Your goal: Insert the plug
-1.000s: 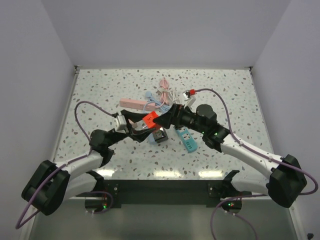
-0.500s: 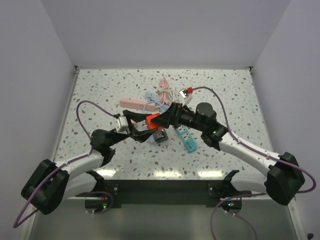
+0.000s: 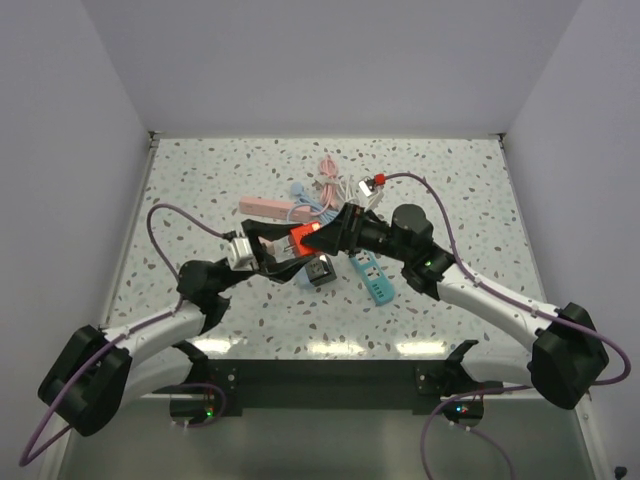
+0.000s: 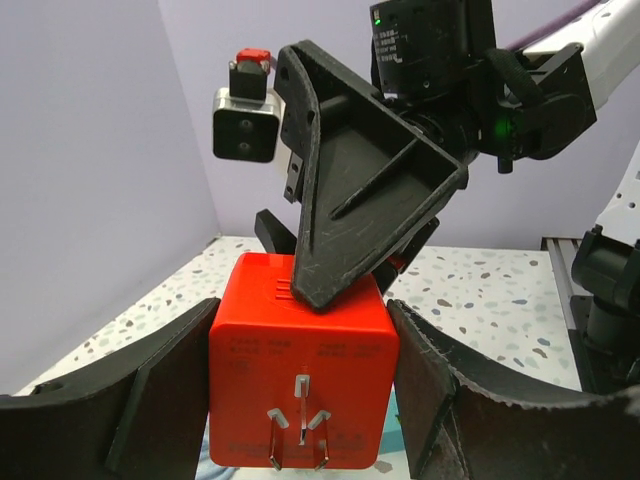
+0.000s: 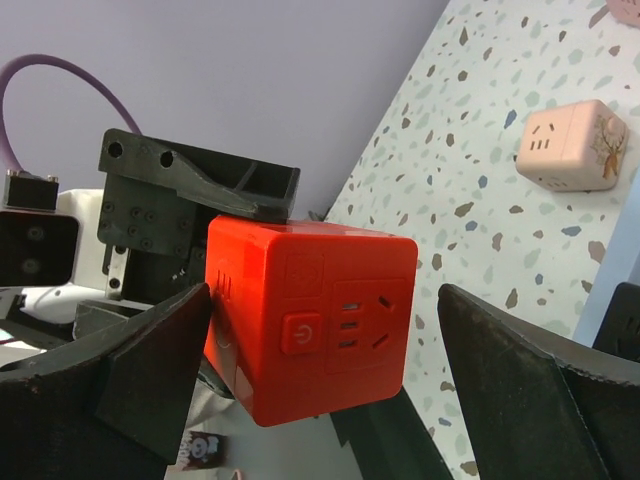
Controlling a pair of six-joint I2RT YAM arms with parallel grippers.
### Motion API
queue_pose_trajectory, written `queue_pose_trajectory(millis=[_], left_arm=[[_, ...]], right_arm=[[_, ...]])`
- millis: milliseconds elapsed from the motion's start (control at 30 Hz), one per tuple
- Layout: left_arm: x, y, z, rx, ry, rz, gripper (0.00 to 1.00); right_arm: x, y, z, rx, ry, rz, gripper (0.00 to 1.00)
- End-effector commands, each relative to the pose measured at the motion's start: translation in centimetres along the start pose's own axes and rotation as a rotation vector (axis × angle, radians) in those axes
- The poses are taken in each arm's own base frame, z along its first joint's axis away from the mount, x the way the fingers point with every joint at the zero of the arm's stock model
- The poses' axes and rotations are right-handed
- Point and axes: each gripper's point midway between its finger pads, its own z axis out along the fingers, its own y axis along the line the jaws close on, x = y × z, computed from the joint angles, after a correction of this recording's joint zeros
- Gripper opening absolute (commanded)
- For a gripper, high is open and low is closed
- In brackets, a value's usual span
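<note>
A red cube socket adapter (image 3: 302,238) hangs above the table's middle, between both arms. My left gripper (image 3: 287,247) is shut on it; in the left wrist view (image 4: 300,390) both fingers press the cube's sides (image 4: 300,340) and its three metal prongs face the camera. My right gripper (image 3: 328,234) is open around the same cube. In the right wrist view (image 5: 325,350) the cube's socket face and power button (image 5: 320,325) show between the spread fingers, with a gap on the right side. One right finger (image 4: 350,200) rests on the cube's top.
On the table lie a teal power strip (image 3: 376,279), a black cube adapter (image 3: 320,271), a pink power strip (image 3: 263,207), a light blue adapter (image 3: 300,194) and pink and white cables (image 3: 335,178). A beige cube adapter (image 5: 565,146) shows in the right wrist view.
The red cube and both grippers have shifted slightly up and left. The right gripper is still open around the cube. The left grip is unchanged.
</note>
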Motion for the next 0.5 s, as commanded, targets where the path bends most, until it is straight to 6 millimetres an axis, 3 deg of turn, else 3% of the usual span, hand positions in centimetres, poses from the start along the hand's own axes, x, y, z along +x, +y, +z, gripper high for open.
queue_pose_trajectory(millis=[0, 233, 333, 467], left_arm=[[-11.1, -1.0, 0.4, 0.028, -0.375, 0.296, 0.00], [-11.3, -1.1, 0.3, 0.029, -0.395, 0.296, 0.00], [-11.1, -1.0, 0.4, 0.029, -0.397, 0.298, 0.00], [-10.8, -0.5, 0.7, 0.018, -0.390, 0.303, 0.00]], right_arm=[[-0.6, 2.2, -0.1, -0.081, -0.013, -0.009, 0.98], [-0.7, 3.4, 0.2, -0.157, -0.011, 0.029, 0.98], [-0.7, 3.9, 0.1, -0.186, -0.006, 0.034, 0.94], [-0.6, 4.9, -0.2, -0.218, 0.011, 0.036, 0.81]])
